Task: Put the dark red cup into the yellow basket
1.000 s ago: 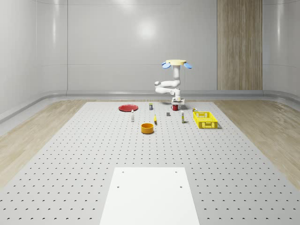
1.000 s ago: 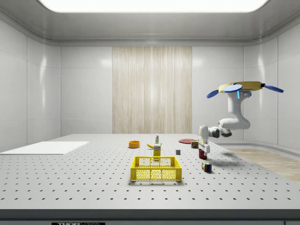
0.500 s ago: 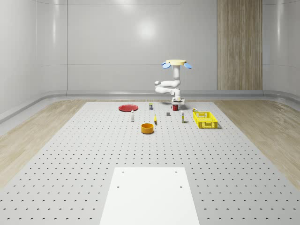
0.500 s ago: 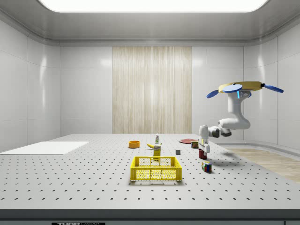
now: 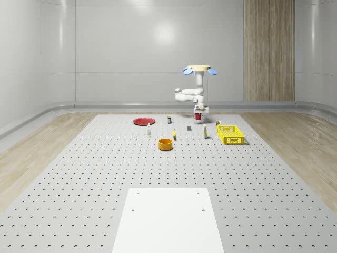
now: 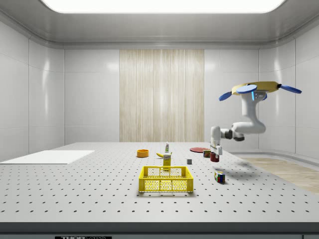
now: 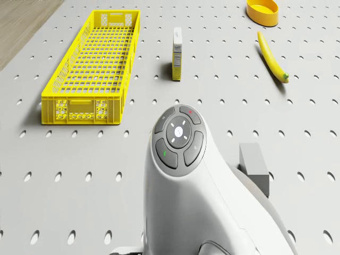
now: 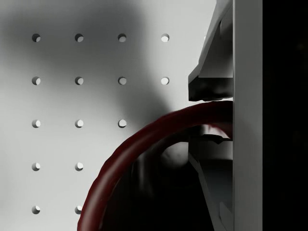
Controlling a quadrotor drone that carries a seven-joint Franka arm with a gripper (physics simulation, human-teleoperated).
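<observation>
Side view shows your tool (image 6: 215, 153) clamped on the dark red cup (image 6: 214, 157), lifted clear of the table (image 6: 99, 199); the drone (image 6: 256, 88) hovers near the far edge. Carrying it to the yellow basket (image 6: 166, 179) remains.

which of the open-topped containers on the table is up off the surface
The dark red cup, pinched at its rim by the gripper, hangs above the table. The yellow basket and round orange bowl rest on it.
</observation>
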